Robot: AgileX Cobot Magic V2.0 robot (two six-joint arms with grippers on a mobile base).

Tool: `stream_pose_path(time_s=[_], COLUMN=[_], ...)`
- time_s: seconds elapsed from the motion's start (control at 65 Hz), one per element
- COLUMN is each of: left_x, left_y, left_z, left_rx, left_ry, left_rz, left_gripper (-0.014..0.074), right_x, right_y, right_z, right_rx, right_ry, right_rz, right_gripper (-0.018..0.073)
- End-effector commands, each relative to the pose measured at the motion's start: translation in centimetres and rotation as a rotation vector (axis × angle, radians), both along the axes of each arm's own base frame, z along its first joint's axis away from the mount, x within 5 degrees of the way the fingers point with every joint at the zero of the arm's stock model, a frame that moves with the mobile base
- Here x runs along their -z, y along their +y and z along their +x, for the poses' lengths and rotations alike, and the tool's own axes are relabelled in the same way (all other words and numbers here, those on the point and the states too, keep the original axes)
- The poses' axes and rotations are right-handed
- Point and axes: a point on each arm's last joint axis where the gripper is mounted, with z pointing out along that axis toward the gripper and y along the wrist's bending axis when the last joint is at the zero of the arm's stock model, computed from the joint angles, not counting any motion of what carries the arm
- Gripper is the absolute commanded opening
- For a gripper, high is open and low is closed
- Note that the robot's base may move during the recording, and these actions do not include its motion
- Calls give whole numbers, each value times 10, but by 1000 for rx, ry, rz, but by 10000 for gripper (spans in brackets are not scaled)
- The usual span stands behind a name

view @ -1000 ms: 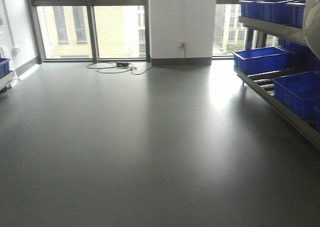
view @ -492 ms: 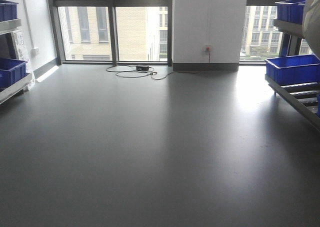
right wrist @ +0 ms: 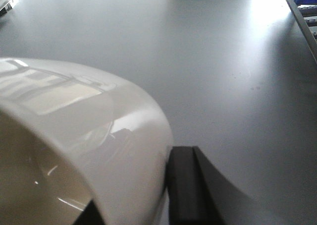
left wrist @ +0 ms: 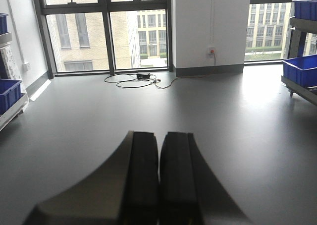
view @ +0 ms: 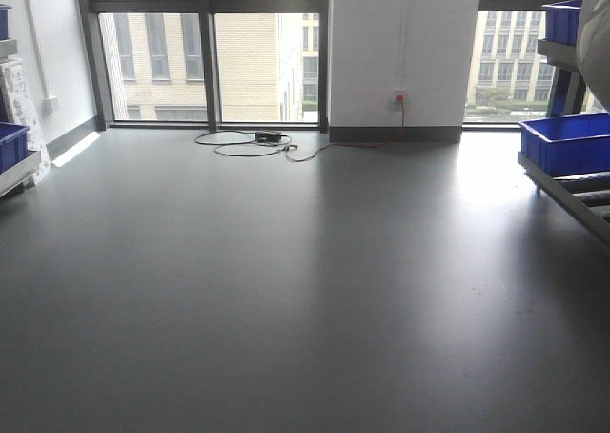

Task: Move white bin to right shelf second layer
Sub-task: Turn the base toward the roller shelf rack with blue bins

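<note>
The white bin [right wrist: 74, 126] fills the lower left of the right wrist view, glossy and cream-white, held above the grey floor. My right gripper [right wrist: 141, 185] is shut on its wall: one black finger [right wrist: 184, 185] presses the outside, while the other reaches inside and is mostly hidden. A sliver of the bin [view: 600, 32] shows at the front view's upper right edge. The right shelf [view: 572, 190] stands at the far right with a level of sloped steel rails; which layer this is I cannot tell. My left gripper [left wrist: 159, 136] is shut on nothing, its pads [left wrist: 144, 175] together.
Blue crates [view: 567, 142] sit on the right shelf, and another rack with a blue crate [view: 11, 145] stands at the left wall. A cable and power box [view: 269, 137] lie on the floor by the windows. A white pillar [view: 405, 51] stands ahead.
The front view has swung to the left: the right shelf has slid toward the right edge and the left rack has come into view. The bin stays at the upper right edge.
</note>
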Motion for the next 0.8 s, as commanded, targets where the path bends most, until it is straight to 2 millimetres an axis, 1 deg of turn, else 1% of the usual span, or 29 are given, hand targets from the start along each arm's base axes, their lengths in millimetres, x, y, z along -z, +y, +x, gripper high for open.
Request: stream_pose_path(time_s=[0.0,0.785], left_x=[4,4], left_y=[0,0], left_z=[0,0], left_rx=[2,2], left_ry=[-59,-59], left_rz=[-19,-19], left_gripper=[85,85], right_x=[-19,-19], right_y=[0,0], right_z=[2,2], right_rx=[8,8], right_ry=[-129,-129], right_rz=[17,17], right_gripper=[57,57])
